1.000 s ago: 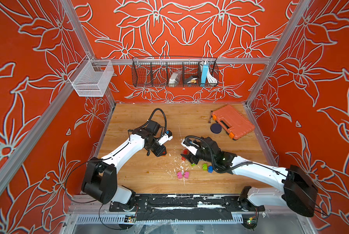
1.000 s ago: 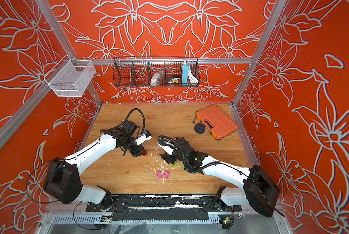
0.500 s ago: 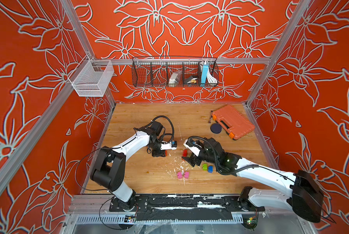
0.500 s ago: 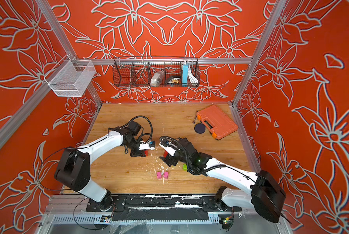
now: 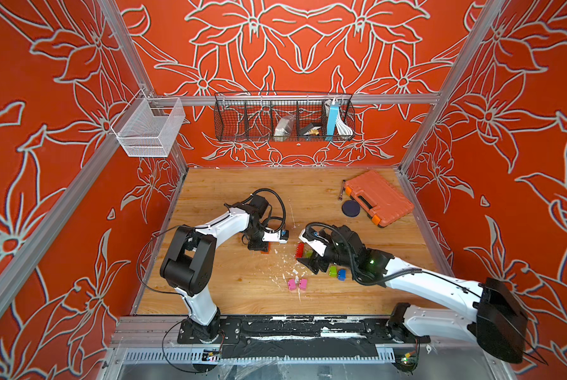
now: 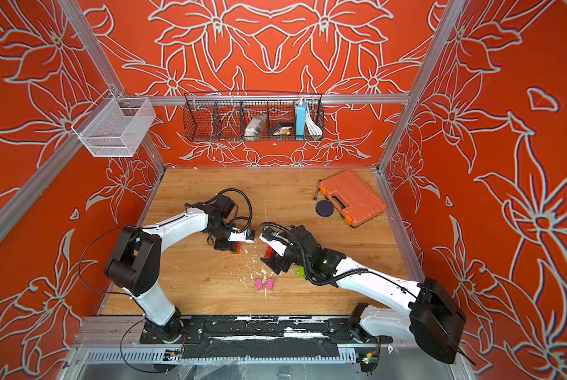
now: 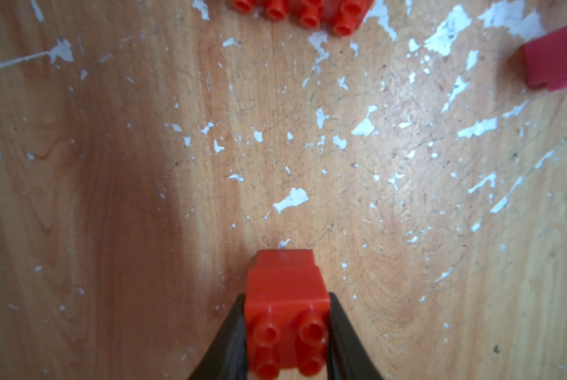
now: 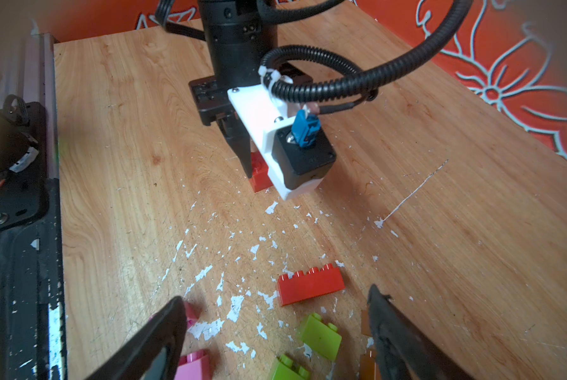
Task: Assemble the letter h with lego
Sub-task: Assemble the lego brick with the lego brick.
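My left gripper (image 7: 287,296) is shut on a red lego stack (image 7: 287,316), studs toward the camera. In both top views this gripper (image 5: 262,246) (image 6: 230,246) points down at mid-table, and the red stack (image 8: 259,174) appears to touch the wood. My right gripper (image 8: 275,296) (image 5: 311,263) hovers open over loose lego and holds nothing. Between its fingers lie a long red brick (image 8: 310,284) (image 5: 299,250) and two lime green bricks (image 8: 320,335). Pink bricks (image 5: 297,284) (image 6: 264,284) sit nearer the front, and a blue brick (image 5: 341,274) lies by the right wrist. Brown bricks (image 8: 369,362) are half hidden by a finger.
An orange tool case (image 5: 377,197) and a dark round disc (image 5: 351,208) lie at the back right. A black wire basket (image 5: 283,120) and a white mesh basket (image 5: 149,128) hang on the walls. The front rail (image 5: 275,329) borders the table. White paint flecks mark the wood.
The left arm has folded in and turned its wrist, bringing the red stack slightly nearer the table front and lower. The right jaws have opened wider.
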Robot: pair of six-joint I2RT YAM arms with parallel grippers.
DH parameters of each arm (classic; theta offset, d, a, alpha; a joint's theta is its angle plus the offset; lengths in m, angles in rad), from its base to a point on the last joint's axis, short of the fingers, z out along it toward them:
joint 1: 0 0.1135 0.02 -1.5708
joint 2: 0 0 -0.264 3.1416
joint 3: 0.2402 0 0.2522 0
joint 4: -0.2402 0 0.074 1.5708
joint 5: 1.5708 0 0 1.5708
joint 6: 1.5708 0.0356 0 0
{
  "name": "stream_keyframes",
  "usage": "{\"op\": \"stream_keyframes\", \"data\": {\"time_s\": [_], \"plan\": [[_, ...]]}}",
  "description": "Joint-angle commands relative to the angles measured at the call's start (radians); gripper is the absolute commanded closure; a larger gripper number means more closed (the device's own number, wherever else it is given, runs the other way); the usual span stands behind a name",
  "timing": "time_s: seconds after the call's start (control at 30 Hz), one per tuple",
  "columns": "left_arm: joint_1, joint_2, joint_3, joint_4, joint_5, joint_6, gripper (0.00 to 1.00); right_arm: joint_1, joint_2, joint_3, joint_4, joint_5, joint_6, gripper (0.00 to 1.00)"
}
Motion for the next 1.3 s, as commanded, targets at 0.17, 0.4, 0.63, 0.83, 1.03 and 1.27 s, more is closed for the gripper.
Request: {"op": "stream_keyframes", "data": {"time_s": [0.17, 0.4, 0.63, 0.83, 1.03, 1.27], "plan": [[0.016, 0.032, 0.025, -0.084, -0.021, 0.038, 0.73, 0.000, -0.018, -0.003, -0.025, -0.028, -0.006, 0.12], [0.021, 0.040, 0.056, -0.159, -0.006, 0.033, 0.73, 0.000, 0.006, 0.015, -0.035, -0.034, -0.016, 0.12], [0.025, 0.038, 0.067, -0.173, -0.001, 0.068, 0.71, 0.000, 0.029, 0.031, -0.042, -0.046, -0.017, 0.12], [0.026, 0.064, 0.079, -0.178, -0.014, 0.123, 0.71, 0.000, 0.030, 0.028, -0.042, -0.043, -0.011, 0.12], [0.020, 0.073, 0.050, -0.138, -0.048, 0.176, 0.71, 0.001, 0.025, 0.027, -0.039, -0.038, -0.009, 0.13], [0.016, 0.075, 0.049, -0.167, -0.021, 0.218, 0.72, 0.000, 0.034, 0.032, -0.034, -0.048, -0.012, 0.13]]}}
